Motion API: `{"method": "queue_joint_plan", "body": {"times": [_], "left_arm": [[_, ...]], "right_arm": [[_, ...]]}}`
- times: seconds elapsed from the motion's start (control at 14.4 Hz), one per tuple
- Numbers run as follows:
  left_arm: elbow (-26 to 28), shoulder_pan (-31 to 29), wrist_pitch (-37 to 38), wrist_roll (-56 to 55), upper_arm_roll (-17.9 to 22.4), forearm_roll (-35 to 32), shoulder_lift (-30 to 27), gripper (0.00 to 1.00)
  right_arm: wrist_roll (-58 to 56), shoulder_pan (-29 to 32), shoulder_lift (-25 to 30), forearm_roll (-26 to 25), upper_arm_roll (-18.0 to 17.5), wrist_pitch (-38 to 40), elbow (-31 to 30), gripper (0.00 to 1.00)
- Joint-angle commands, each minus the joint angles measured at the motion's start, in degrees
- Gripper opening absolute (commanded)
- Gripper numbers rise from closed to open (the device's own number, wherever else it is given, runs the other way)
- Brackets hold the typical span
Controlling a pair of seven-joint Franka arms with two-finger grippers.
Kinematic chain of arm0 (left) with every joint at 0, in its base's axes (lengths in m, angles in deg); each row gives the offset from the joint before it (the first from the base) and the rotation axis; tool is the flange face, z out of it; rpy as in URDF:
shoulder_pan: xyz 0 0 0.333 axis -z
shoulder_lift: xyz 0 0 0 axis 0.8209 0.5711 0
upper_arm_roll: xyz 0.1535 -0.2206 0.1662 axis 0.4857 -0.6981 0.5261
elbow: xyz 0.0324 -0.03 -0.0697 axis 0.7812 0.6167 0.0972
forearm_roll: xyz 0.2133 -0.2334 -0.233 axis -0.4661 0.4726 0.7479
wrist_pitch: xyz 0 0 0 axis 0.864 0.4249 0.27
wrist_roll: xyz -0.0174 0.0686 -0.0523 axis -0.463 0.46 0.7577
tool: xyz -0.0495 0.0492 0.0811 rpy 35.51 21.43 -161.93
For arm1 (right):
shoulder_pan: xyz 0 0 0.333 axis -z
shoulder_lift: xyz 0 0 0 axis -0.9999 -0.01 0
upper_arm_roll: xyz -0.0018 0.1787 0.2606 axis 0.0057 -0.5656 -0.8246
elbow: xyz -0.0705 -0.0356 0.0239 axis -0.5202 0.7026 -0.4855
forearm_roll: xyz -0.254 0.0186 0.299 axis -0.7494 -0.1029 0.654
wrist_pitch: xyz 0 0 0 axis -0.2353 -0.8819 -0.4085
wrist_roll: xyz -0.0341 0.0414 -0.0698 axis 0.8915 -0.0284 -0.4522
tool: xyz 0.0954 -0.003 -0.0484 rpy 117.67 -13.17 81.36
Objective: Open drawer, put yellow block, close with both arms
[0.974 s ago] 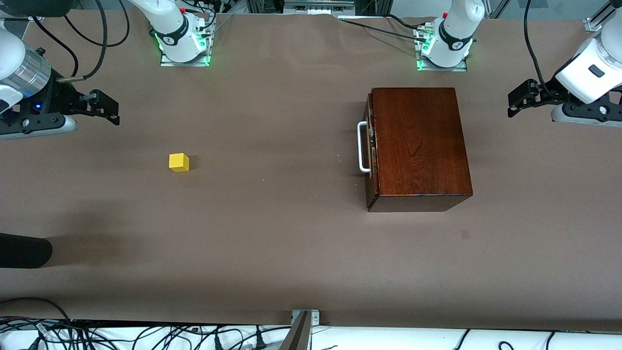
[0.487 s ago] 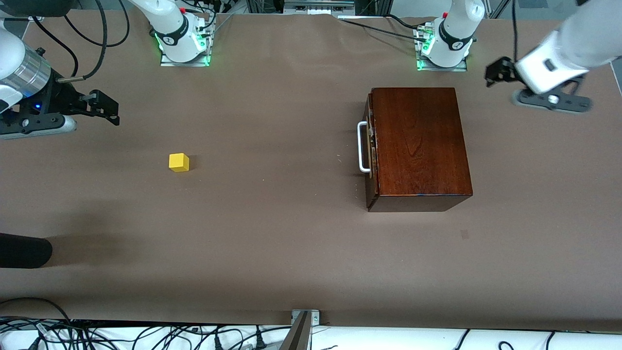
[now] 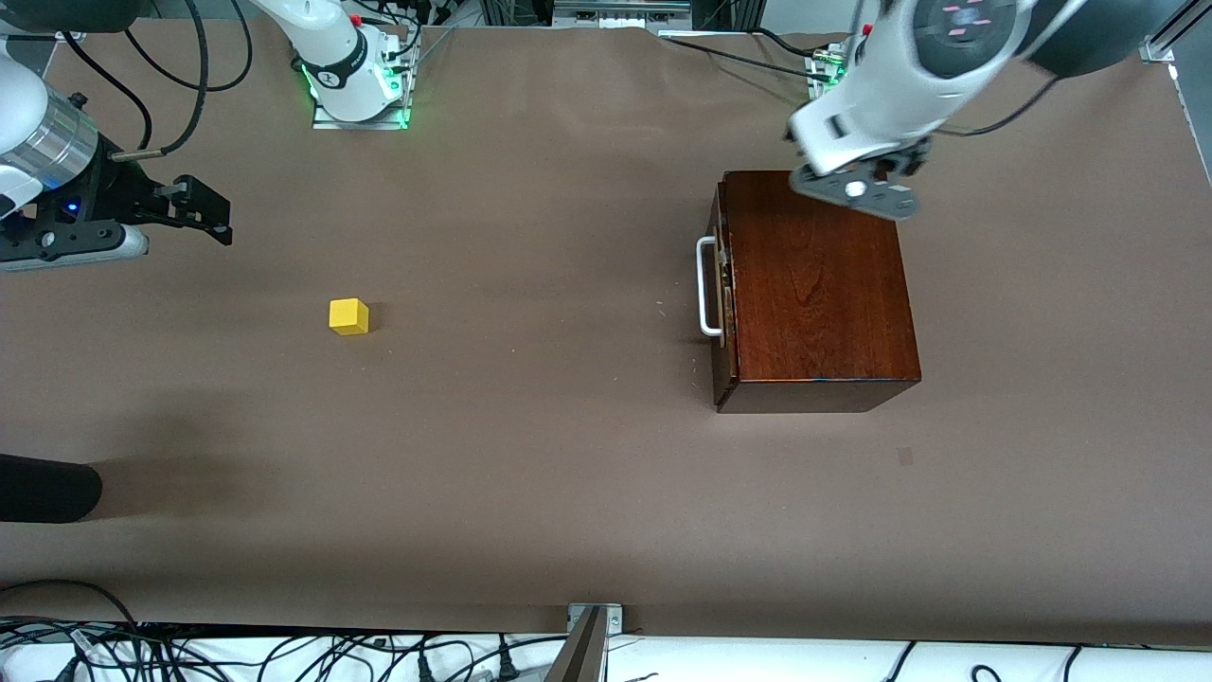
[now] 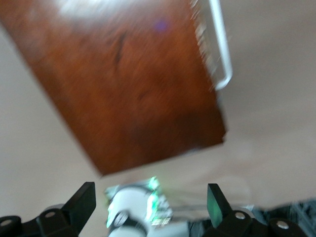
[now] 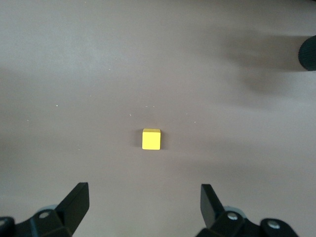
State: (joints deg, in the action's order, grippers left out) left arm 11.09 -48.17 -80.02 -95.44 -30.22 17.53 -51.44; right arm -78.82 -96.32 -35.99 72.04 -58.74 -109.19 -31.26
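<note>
Front view. Brown paper-covered table. Glossy mahogany-coloured wooden box, right of frame centre; its drawer is shut flush, with the white U-shaped metal handle facing the right arm's end of the table. Small bright yellow cube, the yellow block, sits alone on bare table in the left half of the frame, well apart from the box. Left gripper, on a white arm with black joint bands, hangs over the box's top edge nearest the bases, upper right of frame; its fingers are hidden here. Right gripper, black, two-fingered, waits at the upper left edge of the frame, over bare table, empty.

Left wrist view. Blurred. The box fills the upper frame, the handle at upper right. Two black fingers stand wide apart at the bottom edge, nothing between them.

Right wrist view. The yellow block lies at frame centre on the table. Black fingers spread wide at the bottom corners, empty.
</note>
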Motion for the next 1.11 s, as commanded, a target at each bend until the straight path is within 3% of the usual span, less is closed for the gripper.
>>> {"method": "queue_joint_plan", "body": {"times": [0.0,0.49,0.63,0.83,1.04], "left_arm": [[-1.97,1.42,-6.41,-7.77,-1.13,0.43,5.73,1.00],[-2.77,10.13,-17.84,-23.60,-1.04,-9.85,17.34,1.00],[-2.77,12.49,-19.61,-27.65,-0.78,-10.38,19.37,1.00],[-2.50,14.78,-20.14,-29.86,-0.95,-19.06,22.97,1.00],[-2.68,16.28,-21.10,-34.42,-0.95,-22.32,25.08,1.00]], "right_arm": [[0.48,0.48,-0.48,0.48,-0.22,0.22,1.08,1.00],[0.48,0.56,-0.75,0.66,-0.22,-0.22,1.17,1.00],[0.48,0.56,-0.75,0.48,-0.22,-0.66,1.17,1.00],[0.48,0.39,-0.75,0.22,-0.22,-1.37,1.17,1.00],[0.48,0.39,-0.75,0.30,-0.22,-1.37,1.17,1.00]]}}
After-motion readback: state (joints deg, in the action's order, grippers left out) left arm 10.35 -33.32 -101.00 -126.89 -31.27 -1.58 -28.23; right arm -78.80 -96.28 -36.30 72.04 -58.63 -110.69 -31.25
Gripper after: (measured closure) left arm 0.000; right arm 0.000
